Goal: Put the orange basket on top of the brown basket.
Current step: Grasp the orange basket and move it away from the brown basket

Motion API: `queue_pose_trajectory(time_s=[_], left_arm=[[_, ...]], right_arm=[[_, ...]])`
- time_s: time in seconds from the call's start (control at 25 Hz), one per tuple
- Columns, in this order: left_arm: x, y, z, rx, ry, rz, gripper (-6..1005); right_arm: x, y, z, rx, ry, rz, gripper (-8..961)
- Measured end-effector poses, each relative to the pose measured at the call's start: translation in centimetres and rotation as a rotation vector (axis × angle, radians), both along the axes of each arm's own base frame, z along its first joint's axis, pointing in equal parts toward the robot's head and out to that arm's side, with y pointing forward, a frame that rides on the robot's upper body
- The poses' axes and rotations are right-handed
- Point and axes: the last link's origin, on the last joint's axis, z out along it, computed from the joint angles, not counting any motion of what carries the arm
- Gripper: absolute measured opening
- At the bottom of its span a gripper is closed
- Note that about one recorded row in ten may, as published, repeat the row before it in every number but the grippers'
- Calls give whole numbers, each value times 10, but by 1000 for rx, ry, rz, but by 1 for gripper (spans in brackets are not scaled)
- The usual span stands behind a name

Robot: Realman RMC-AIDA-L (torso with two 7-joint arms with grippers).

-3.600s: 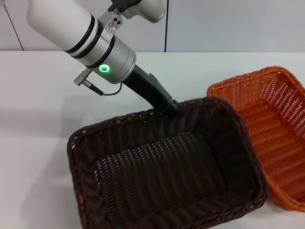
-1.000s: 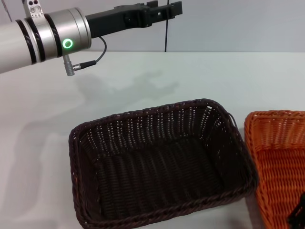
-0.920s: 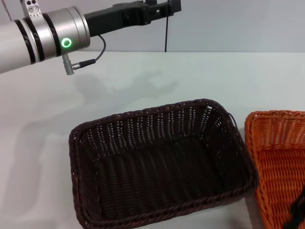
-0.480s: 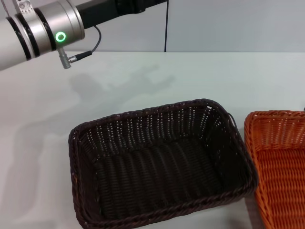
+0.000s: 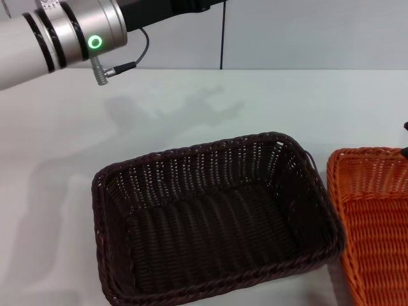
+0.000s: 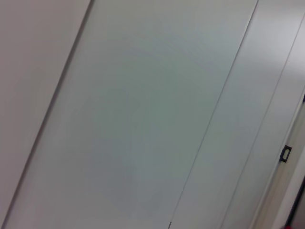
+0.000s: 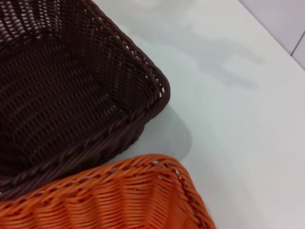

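Observation:
The brown basket (image 5: 217, 217) sits flat on the white table in the middle of the head view, empty. The orange basket (image 5: 376, 223) stands just to its right, cut off by the frame edge, with a narrow gap between them. Both also show in the right wrist view, the brown basket (image 7: 71, 86) next to the orange basket's rim (image 7: 124, 191). My left gripper (image 5: 169, 7) is raised high at the back left, its fingers out of the frame. Only a dark sliver of my right gripper (image 5: 405, 152) shows, at the orange basket's far rim.
The white table (image 5: 287, 102) stretches behind and to the left of the baskets. A pale panelled wall (image 5: 319, 32) stands behind it. My left arm (image 5: 57, 35) crosses the top left corner. The left wrist view shows only the wall (image 6: 143, 114).
My left gripper has left the brown basket's far rim and risen to the top of the view. The brown basket now lies apart from the orange one. My right gripper moved from the orange basket's near part to its far rim.

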Motion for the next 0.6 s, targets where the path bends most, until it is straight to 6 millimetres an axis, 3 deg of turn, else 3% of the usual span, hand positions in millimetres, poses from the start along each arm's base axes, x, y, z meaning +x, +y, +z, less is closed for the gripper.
queue_pose_trajectory(time_s=[0.6], left_arm=[[5,0,-5,-17,-17,-4,827]], right_arm=[[20,12,-52,-22,-11,13,437]])
